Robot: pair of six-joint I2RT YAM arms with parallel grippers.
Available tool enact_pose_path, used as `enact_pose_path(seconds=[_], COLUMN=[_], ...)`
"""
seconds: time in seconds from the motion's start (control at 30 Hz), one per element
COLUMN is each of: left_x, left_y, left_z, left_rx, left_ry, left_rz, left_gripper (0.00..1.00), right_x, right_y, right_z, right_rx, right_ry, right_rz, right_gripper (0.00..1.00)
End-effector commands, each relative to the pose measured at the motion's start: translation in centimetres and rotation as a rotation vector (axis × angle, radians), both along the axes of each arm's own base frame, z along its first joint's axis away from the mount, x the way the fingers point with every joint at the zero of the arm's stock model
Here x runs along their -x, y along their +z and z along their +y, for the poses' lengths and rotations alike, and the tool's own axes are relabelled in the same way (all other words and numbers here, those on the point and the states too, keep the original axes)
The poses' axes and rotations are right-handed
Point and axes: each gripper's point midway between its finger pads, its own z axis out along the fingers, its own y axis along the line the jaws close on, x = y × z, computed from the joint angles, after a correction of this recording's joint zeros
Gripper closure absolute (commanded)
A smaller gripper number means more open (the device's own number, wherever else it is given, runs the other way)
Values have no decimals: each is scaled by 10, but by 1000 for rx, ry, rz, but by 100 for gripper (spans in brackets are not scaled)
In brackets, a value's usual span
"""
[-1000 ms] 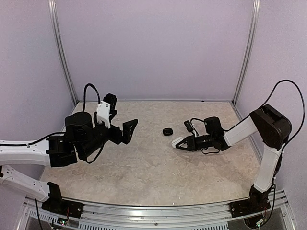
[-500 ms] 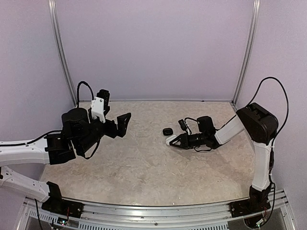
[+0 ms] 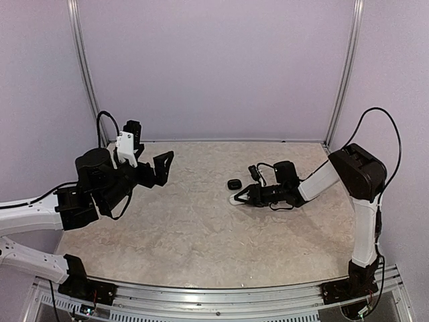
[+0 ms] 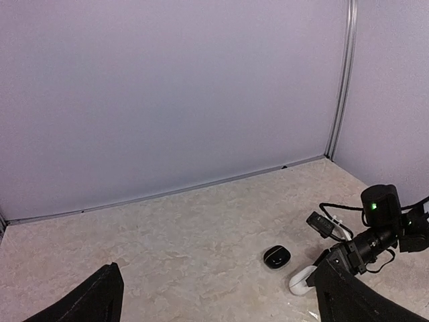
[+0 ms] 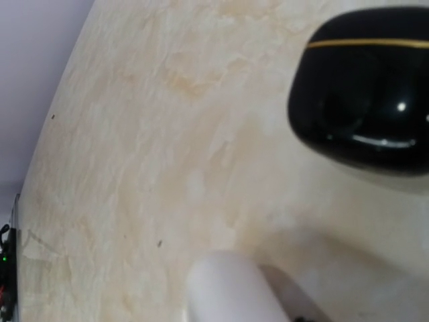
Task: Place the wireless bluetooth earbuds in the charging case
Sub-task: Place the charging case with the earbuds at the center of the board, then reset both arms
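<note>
No earbuds show in any view. A closed glossy black charging case (image 3: 233, 184) lies on the table; it also shows in the left wrist view (image 4: 276, 257) and, large with a gold seam line, in the right wrist view (image 5: 365, 94). My right gripper (image 3: 236, 196) lies low on the table just right of it, with a white rounded case (image 4: 299, 280) at its tip, also seen in the right wrist view (image 5: 228, 292). Its own fingers are hidden in the right wrist view. My left gripper (image 3: 161, 168) is open and empty, raised far to the left.
A black camera on a cable (image 3: 258, 173) sticks up from the right wrist. Purple walls with metal posts (image 3: 343, 74) close the back and sides. The beige table (image 3: 201, 221) runs from the arms' bases to the back wall.
My left arm has drawn back to the left, away from the middle. My right gripper has slid left with the white case, closer to the black case.
</note>
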Motion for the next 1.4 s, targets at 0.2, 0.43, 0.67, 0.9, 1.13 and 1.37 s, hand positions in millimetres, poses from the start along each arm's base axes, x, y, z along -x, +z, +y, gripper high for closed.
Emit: enact_pose_path(seconds=[0.2, 0.43, 0.67, 0.9, 1.13, 1.37], left_x=[-12, -18, -41, -50, -54, -44], left_y=[-1, -2, -12, -32, -71, -123], left_z=[24, 29, 43, 38, 36, 35], left_rx=[18, 76, 141, 132, 126, 116], left_ry=[94, 94, 100, 82, 117, 121], left_rz=[40, 84, 215, 288, 375, 439], left_gripper=[1, 1, 1, 1, 1, 1], right_x=[9, -2, -8, -4, 23, 63], right_y=[-8, 2, 56, 114, 154, 142], right_z=[-25, -52, -76, -106, -137, -145], right_rx=[142, 253, 272, 341, 312, 236], right_ry=[-91, -153, -199, -273, -387, -373], right_rz=[-10, -102, -266, -453, -582, -593], right_gripper=[32, 23, 10, 1, 0, 1])
